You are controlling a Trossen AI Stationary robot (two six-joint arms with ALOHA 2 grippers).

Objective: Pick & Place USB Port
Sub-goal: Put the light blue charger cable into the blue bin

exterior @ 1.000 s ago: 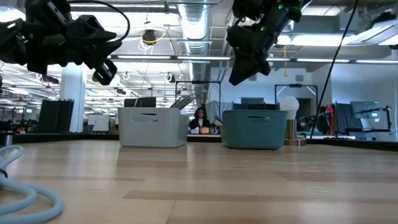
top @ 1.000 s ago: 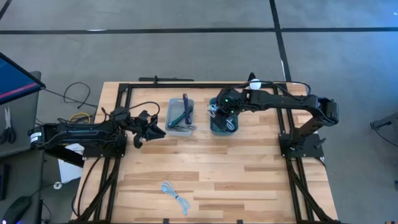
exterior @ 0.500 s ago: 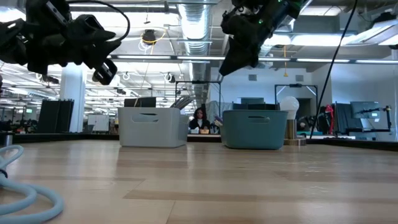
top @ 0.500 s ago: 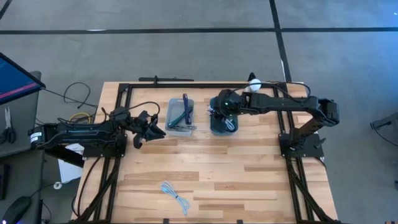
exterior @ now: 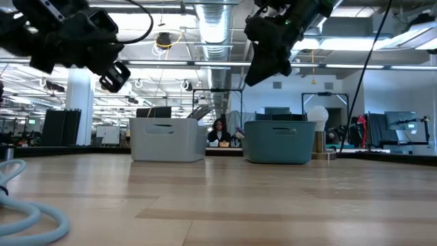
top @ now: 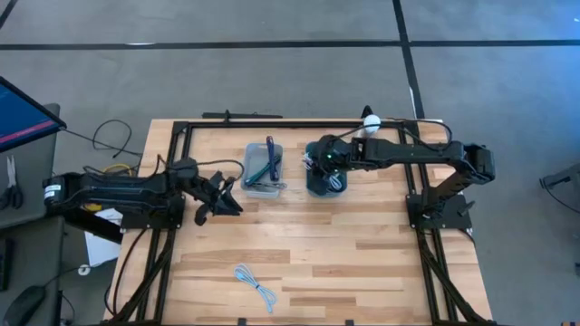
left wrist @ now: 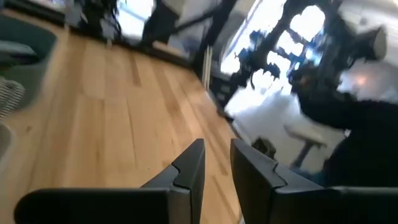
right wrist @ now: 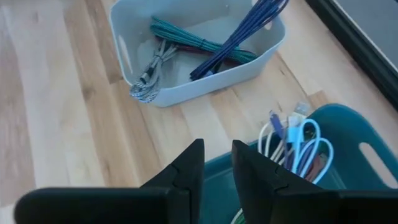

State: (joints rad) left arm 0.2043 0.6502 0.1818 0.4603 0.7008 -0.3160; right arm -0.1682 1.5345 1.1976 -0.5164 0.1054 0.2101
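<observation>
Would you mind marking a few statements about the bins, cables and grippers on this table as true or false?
1. The right gripper hangs above the teal bin. True.
2. The grey bin is empty. False: it holds several cables, among them a blue cable.
3. A light blue cable lies loose on the table, near the front edge. True.
4. The left gripper is inside the grey bin. False: it hovers over bare table beside that bin.
5. The two bins are stacked. False: they stand side by side.
</observation>
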